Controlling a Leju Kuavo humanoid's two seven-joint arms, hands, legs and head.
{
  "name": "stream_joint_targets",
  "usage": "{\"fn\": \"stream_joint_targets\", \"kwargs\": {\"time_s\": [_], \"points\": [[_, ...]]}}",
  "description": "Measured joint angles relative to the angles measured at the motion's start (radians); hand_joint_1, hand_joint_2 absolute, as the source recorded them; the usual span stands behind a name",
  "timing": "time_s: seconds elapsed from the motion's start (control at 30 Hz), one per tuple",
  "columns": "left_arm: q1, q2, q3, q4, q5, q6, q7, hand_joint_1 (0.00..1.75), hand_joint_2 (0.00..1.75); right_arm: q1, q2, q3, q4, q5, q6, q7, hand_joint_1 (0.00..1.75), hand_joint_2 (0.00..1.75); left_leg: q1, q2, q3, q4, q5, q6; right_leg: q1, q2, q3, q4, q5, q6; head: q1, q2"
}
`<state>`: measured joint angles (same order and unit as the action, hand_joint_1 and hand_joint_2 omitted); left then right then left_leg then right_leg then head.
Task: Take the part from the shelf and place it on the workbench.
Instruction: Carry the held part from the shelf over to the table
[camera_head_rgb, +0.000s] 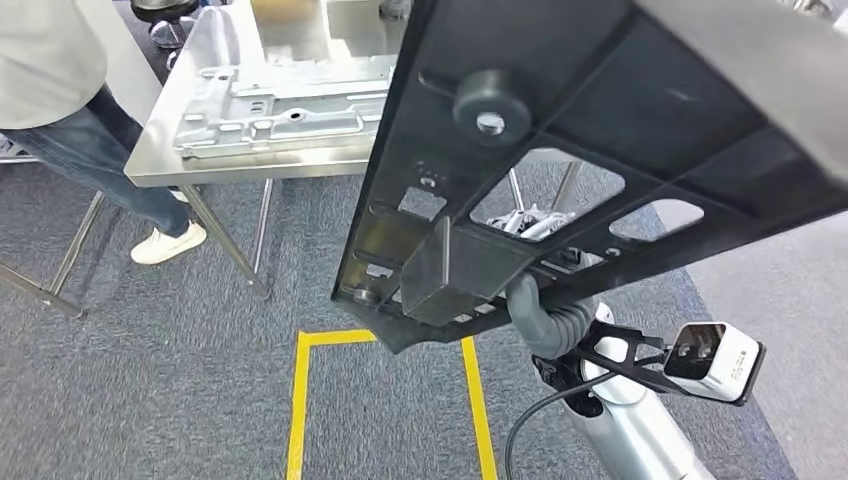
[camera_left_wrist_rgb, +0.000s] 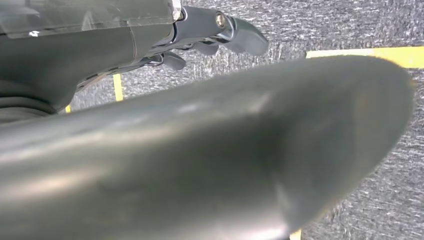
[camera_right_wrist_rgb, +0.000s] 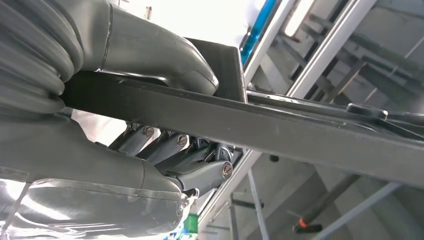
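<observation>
Here, black part (camera_right_wrist_rgb: 280, 130) clamped edge-on between right hand's (camera_right_wrist_rgb: 150, 120) thumb and fingers (camera_right_wrist_rgb: 200, 172), left hand (camera_left_wrist_rgb: 220, 35) fingers loosely curled, empty.

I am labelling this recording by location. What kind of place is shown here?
Probably a factory or assembly workshop. A steel workbench carries a stamped metal plate, yellow tape marks a zone on the grey carpet, and the right hand holds a black frame part.

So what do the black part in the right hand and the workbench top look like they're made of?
The black part looks like moulded plastic or coated metal: matte black, ribbed, with cut-out windows; the look leaves it open. The right hand grips its edge. The workbench top looks like stainless steel: bare silver with a brushed, reflective sheen. The grey part lying on it seems cast or stamped metal.
</observation>
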<state>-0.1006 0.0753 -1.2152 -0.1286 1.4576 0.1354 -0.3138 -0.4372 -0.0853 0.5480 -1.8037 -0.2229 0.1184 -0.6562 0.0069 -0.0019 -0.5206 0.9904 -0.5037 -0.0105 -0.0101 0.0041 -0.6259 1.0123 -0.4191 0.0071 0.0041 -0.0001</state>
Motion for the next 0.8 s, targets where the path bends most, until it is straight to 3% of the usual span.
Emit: {"fn": "stream_joint_targets", "kwargs": {"time_s": [0.07,0.1,0.2,0.23,0.27,0.3,0.37,0.43,0.53,0.6,0.63,0.7,0.73,0.77,0.8], "points": [[-0.001,0.0,0.0,0.0,0.0,0.0,0.001,0.0,0.0,-0.001,0.0,0.001,-0.001,0.0,-0.003,0.005,1.75,1.75,0.003,0.001,-0.001,0.017,-0.015,-0.011,-0.001,0.0,0.011,-0.007,-0.005,-0.013,-0.003,0.0],[-0.002,0.0,0.0,0.0,0.0,0.001,0.003,0.0,0.0,-0.001,0.0,0.001,-0.001,0.001,-0.007,0.012,1.75,1.75,0.004,0.001,-0.015,0.052,-0.032,-0.015,-0.003,0.0,0.018,-0.011,-0.007,-0.019,-0.005,0.0],[0.003,0.0,0.001,0.0,0.0,0.008,0.008,0.0,0.0,0.009,-0.002,0.004,0.002,0.005,-0.014,0.044,1.75,1.75,0.005,0.001,-0.13,0.254,-0.107,-0.021,0.0,-0.001,0.032,-0.013,-0.019,-0.029,-0.01,0.0],[0.007,0.0,0.003,0.0,0.0,0.011,0.009,0.0,0.0,0.015,-0.004,0.005,0.005,0.006,-0.014,0.057,1.75,1.75,0.005,0.001,-0.165,0.301,-0.111,-0.021,0.002,0.0,0.037,-0.013,-0.024,-0.03,-0.01,0.0],[0.01,0.0,0.006,0.0,0.0,0.013,0.008,0.0,0.0,0.02,-0.005,0.006,0.008,0.006,-0.014,0.07,1.75,1.75,0.005,0.001,-0.181,0.309,-0.094,-0.019,0.004,0.001,0.043,-0.013,-0.029,-0.03,-0.01,0.0],[0.012,0.0,0.009,0.0,0.0,0.014,0.007,0.0,0.0,0.023,-0.006,0.006,0.01,0.006,-0.014,0.083,1.75,1.75,0.005,0.001,-0.176,0.274,-0.056,-0.014,0.006,0.003,0.052,-0.013,-0.035,-0.03,-0.01,0.0],[0.014,0.002,0.015,0.0,0.0,0.015,0.005,0.0,0.0,0.026,-0.009,0.007,0.012,0.013,-0.014,0.105,1.75,1.75,0.001,0.0,-0.125,0.133,0.036,0.001,0.009,0.004,0.071,-0.014,-0.048,-0.027,-0.009,0.0],[0.014,0.004,0.018,0.0,0.0,0.015,0.003,0.0,0.0,0.028,-0.014,0.006,0.012,0.035,-0.012,0.122,1.75,1.75,-0.006,-0.001,-0.086,0.035,0.075,0.014,0.011,0.005,0.079,-0.014,-0.057,-0.02,-0.008,0.0],[0.016,0.005,0.02,0.0,0.0,0.015,0.002,0.0,0.0,0.043,-0.02,0.006,0.017,0.078,-0.012,0.147,1.75,1.75,-0.009,-0.001,-0.078,0.013,0.07,0.025,0.01,0.006,0.081,-0.018,-0.063,-0.003,-0.008,0.0],[0.017,0.004,0.022,0.0,0.0,0.014,0.002,0.0,0.0,0.047,-0.021,0.006,0.026,0.1,-0.012,0.163,1.75,1.75,-0.002,-0.001,-0.065,-0.001,0.069,0.034,0.01,0.004,0.069,0.015,-0.083,0.007,-0.006,0.0],[0.016,0.003,0.023,0.0,0.0,0.013,0.002,0.0,0.0,0.047,-0.022,0.006,0.032,0.11,-0.013,0.17,1.75,1.75,0.001,-0.001,-0.057,-0.006,0.068,0.038,0.009,0.003,0.045,0.063,-0.105,0.012,-0.005,0.0],[0.015,0.003,0.023,0.0,0.0,0.011,0.002,0.0,0.0,0.051,-0.022,0.007,0.049,0.127,-0.018,0.176,1.75,1.75,0.0,0.0,-0.048,-0.007,0.061,0.043,0.005,0.002,-0.038,0.206,-0.155,0.019,-0.004,0.0],[0.014,0.003,0.023,0.0,0.0,0.009,0.001,0.0,0.0,0.057,-0.022,0.007,0.058,0.133,-0.019,0.173,1.75,1.75,0.0,-0.001,-0.043,-0.006,0.056,0.044,0.003,0.002,-0.077,0.261,-0.163,0.022,-0.004,0.0],[0.015,0.003,0.023,0.0,0.0,0.008,0.001,0.0,0.0,0.064,-0.021,0.007,0.065,0.138,-0.018,0.164,1.75,1.75,0.0,-0.002,-0.037,-0.005,0.049,0.043,0.001,0.002,-0.099,0.28,-0.15,0.024,-0.004,0.0],[0.015,0.003,0.023,0.0,0.0,0.006,0.0,0.0,0.0,0.07,-0.02,0.006,0.068,0.143,-0.016,0.151,1.75,1.75,0.0,-0.004,-0.029,-0.003,0.042,0.042,-0.001,0.002,-0.099,0.254,-0.115,0.025,-0.004,0.0]]}}
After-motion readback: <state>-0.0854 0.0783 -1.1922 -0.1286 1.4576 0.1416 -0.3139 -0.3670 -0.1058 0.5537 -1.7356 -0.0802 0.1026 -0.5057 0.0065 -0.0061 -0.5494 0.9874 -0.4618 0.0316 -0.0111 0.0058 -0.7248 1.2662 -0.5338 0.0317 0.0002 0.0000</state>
